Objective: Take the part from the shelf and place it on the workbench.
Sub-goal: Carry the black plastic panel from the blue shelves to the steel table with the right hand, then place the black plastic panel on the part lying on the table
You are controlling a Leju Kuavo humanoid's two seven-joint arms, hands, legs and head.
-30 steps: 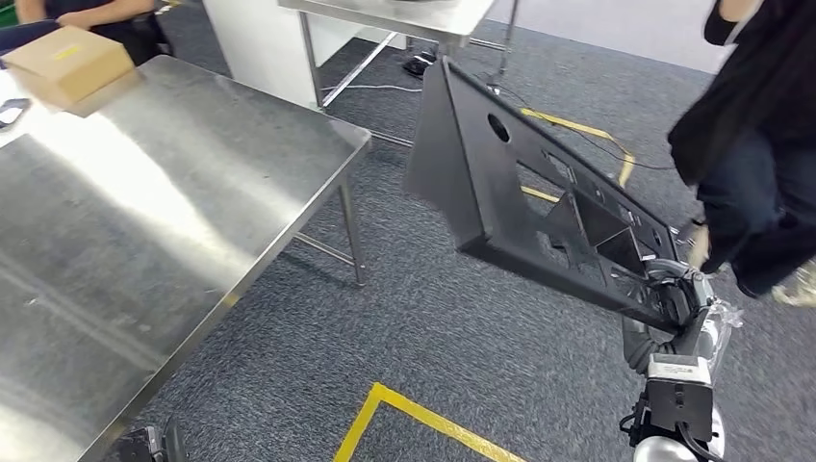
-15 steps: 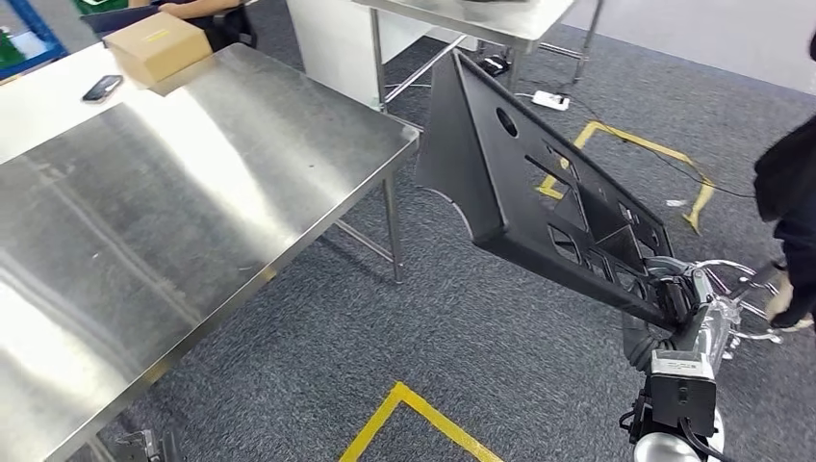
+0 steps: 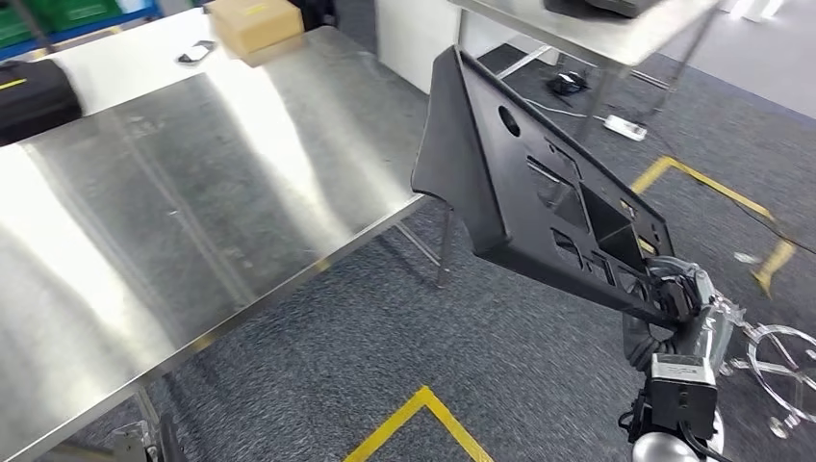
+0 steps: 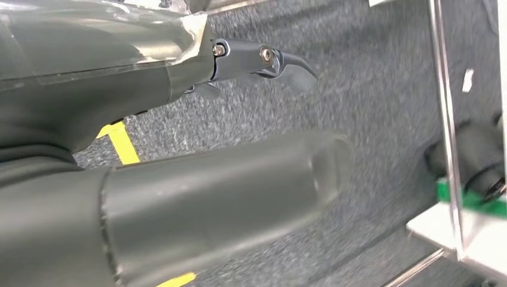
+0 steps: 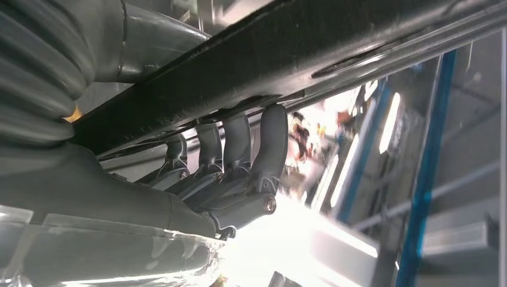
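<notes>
Grey carpet marked with yellow tape lines (image 3: pixel 414 423) runs under a long steel tabletop (image 3: pixel 192 192) that fills the left of the head view, with a cardboard box (image 3: pixel 252 21) and a phone (image 3: pixel 197 52) at its far end and a dark case (image 3: pixel 34 96) near its left edge. Over the last second the whole picture has swung: the tabletop now reaches much further across the frame and its near corner sits just below the part, while the person who stood on the right is gone from the frame. That shift is the robot's own turn, not a move of the furniture. The part (image 3: pixel 539 192), a large black plastic panel with cut-outs and a round hole, is carried in the air, tilted, its upper end now over the tabletop's edge and its lower end down at the right hand (image 3: pixel 669 294). The right hand grips that lower edge; the right wrist view shows its fingers (image 5: pixel 236 149) hooked over the panel's rim. It has kept the same grasp through all three moments. The left hand (image 4: pixel 179 179) hangs by the floor with its fingers apart and nothing in them. My judgement is that the carry is still under way: the robot is still turning towards the tabletop, and what remains after that is to bring the panel fully over the steel, lower it and let go.
</notes>
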